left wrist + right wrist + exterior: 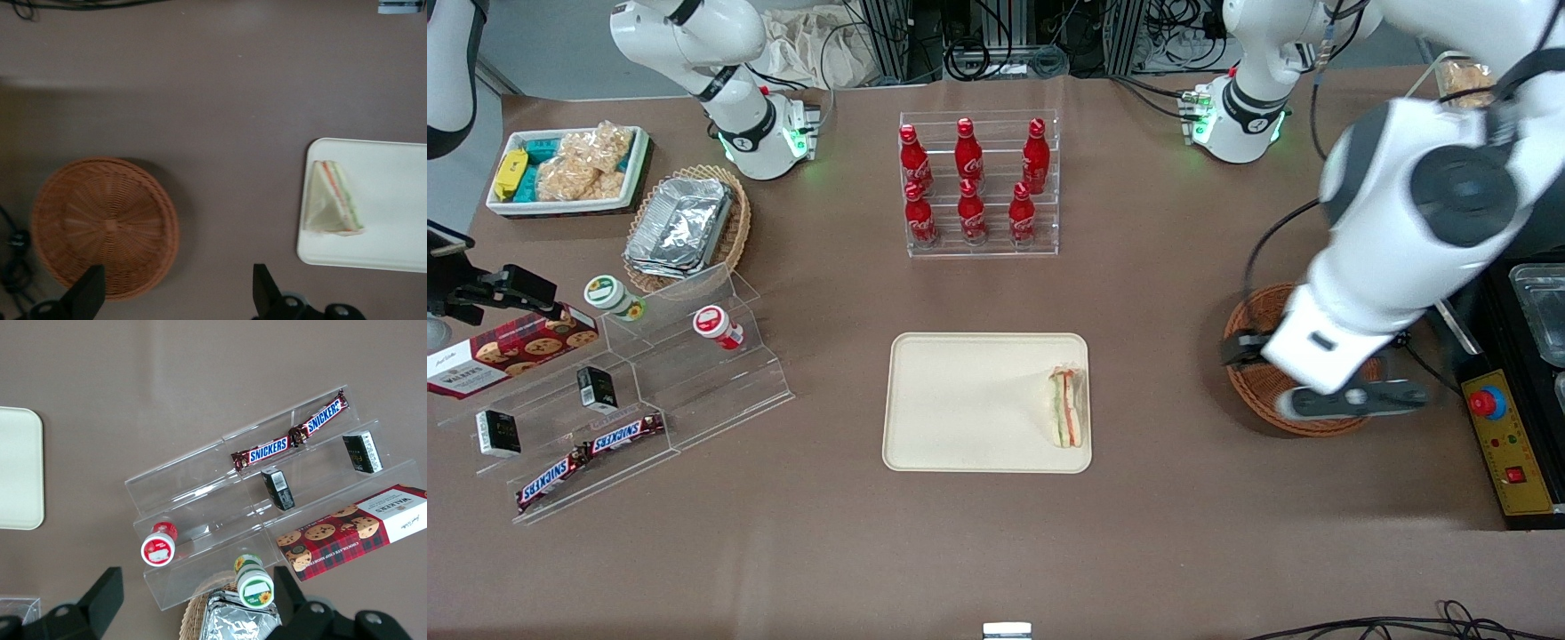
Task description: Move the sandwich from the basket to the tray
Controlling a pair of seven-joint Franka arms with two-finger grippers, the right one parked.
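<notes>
The sandwich (1067, 407) lies on the cream tray (960, 400), at the tray's end toward the working arm; it also shows in the left wrist view (330, 203) on the tray (387, 200). The reddish-brown wicker basket (1249, 391) is empty (103, 227) and sits beside the tray toward the working arm's end of the table. My left gripper (177, 297) is open and empty, high above the table, over the basket's edge and the bare table between basket and tray. In the front view the arm's wrist covers much of the basket.
A rack of red cola bottles (978, 182) stands farther from the front camera than the tray. A clear stepped stand with snacks (631, 391), a tan basket with foil containers (685, 227) and a white bin (565, 169) lie toward the parked arm's end. A yellow control box (1503, 427) sits beside the basket.
</notes>
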